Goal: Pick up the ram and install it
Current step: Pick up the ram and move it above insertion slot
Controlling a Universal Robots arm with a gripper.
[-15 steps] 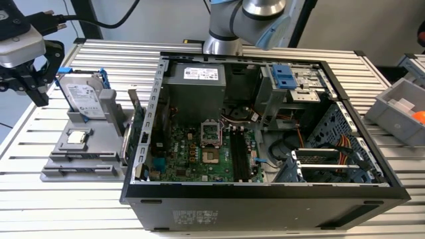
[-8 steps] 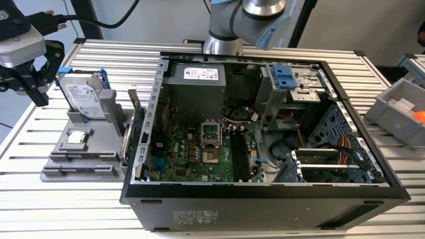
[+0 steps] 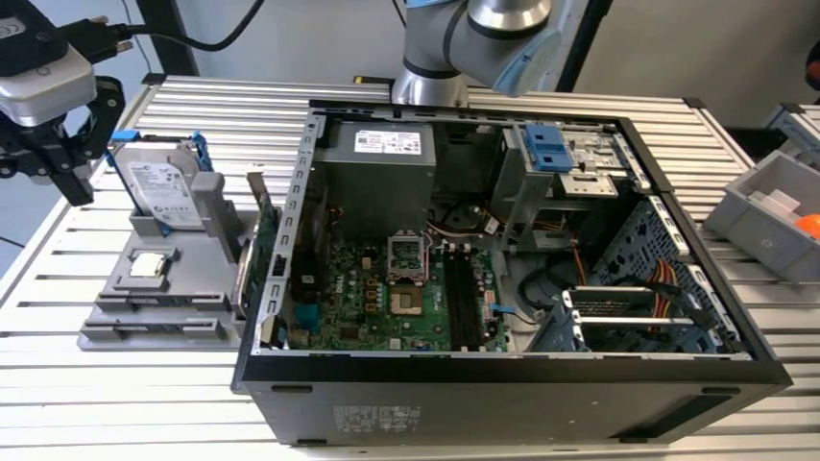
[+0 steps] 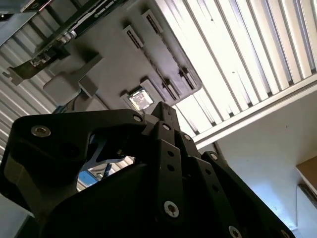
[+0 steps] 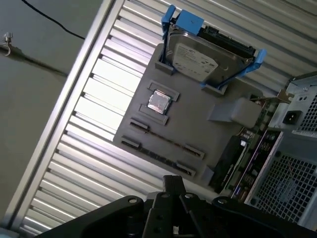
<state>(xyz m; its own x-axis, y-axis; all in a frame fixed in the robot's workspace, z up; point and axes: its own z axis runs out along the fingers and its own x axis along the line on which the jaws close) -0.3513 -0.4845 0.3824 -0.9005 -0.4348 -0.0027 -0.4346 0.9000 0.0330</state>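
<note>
Jaws shut, with nothing between them: the one gripper (image 3: pixel 52 184) hangs at the edge of the table (image 3: pixel 115 403), on the exterior view's left. It is just beside the hard drive (image 3: pixel 160 192) and does not touch it.

One grey holder (image 3: pixel 192 331) lies flat on the table and carries four parts:
- The single hard drive stands upright at the holder's far end, with two blue rails (image 5: pixel 184 20) on it.
- One square silver chip (image 3: pixel 150 266) sits in a recess just in front of the drive.
- One ram (image 5: pixel 166 140) stick appears in the first wrist view as one thin dark strip on edge. It runs between two of the holder's four slot brackets (image 5: pixel 139 126). The other pair of brackets holds a second stick.

One green card (image 3: pixel 265 259) stands upright between the holder and the case (image 3: pixel 513 384).

The one case lies on its side with its panel off, showing one green motherboard (image 3: pixel 372 298). The board's black memory slots (image 3: pixel 464 298) run side by side, and no stick can be made out in them.

One grey bin (image 3: pixel 769 206) sits on the table at the exterior view's right, well apart from the gripper.
</note>
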